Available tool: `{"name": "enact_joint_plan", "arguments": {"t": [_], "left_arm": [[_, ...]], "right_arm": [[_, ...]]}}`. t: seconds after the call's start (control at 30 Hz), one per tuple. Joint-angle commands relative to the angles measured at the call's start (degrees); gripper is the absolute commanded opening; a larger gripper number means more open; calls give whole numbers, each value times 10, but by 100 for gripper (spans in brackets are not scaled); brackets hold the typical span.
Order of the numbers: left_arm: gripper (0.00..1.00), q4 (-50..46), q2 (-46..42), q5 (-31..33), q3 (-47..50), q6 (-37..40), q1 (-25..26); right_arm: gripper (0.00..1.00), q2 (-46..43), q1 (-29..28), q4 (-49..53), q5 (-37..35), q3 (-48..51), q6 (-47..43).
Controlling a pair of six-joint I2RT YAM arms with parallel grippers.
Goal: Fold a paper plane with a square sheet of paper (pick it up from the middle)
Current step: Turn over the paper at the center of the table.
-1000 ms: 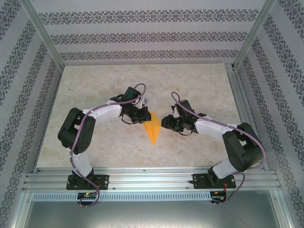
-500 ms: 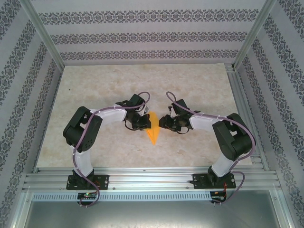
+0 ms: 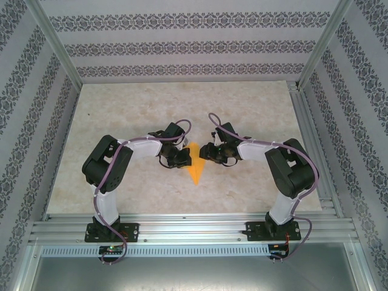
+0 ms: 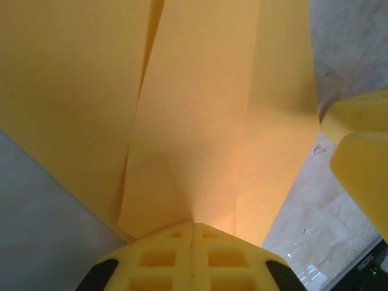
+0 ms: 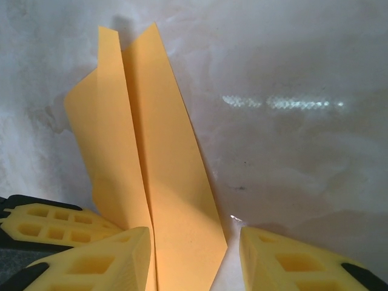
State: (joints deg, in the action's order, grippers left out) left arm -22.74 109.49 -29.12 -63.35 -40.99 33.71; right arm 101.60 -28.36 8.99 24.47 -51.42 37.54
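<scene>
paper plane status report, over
Left jaws shut on the paper plane. Right jaws open, paper between them, not clamped. Plane folded to a point, tip toward the arm bases. No obstruction seen.

The paper plane (image 3: 195, 173) lies on the tabletop (image 3: 121, 109) slightly near of its middle, between the two arms, its pointed tip towards the near edge and its wide end towards the far side. The left pincer (image 3: 182, 159) sits at the left of that wide end, its fingers pressed together on the paper. The right pincer (image 3: 206, 153) sits just right of it, facing the left one, its fingers parted with the paper's wide end between them. The two pincers are close together, almost touching.
</scene>
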Motion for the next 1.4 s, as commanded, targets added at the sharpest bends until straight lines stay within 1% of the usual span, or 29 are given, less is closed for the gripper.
{"name": "enact_joint_plan", "arguments": {"t": [0.0,0.2,0.43,0.73,0.93,1.03,1.13,1.27,1.3,1.37], "left_arm": [[0,-7,6,15,17,11,-1],[0,-6,2,13,18,10,-1],[0,-2,-2,12,17,6,-1],[0,32,-13,0,30,-20,-3],[0,40,-15,-4,35,-29,-3],[0,43,-19,-6,37,-32,-3],[0,44,-28,-5,38,-34,-3],[0,44,-46,-3,38,-36,-3],[0,44,-51,-1,38,-37,-3],[1,44,-67,1,39,-40,-4]], "right_arm": [[43,11,1,-13,18,-11,-6],[40,2,-1,-52,43,6,9],[39,6,-1,-56,51,10,10],[34,11,-14,-105,69,39,33],[28,22,-21,-151,85,51,52],[28,26,-27,-151,79,49,53],[22,30,-28,-151,81,47,52],[10,23,-29,-148,81,47,50],[6,20,-29,-144,82,44,48],[3,4,-29,-115,67,38,36]]}}
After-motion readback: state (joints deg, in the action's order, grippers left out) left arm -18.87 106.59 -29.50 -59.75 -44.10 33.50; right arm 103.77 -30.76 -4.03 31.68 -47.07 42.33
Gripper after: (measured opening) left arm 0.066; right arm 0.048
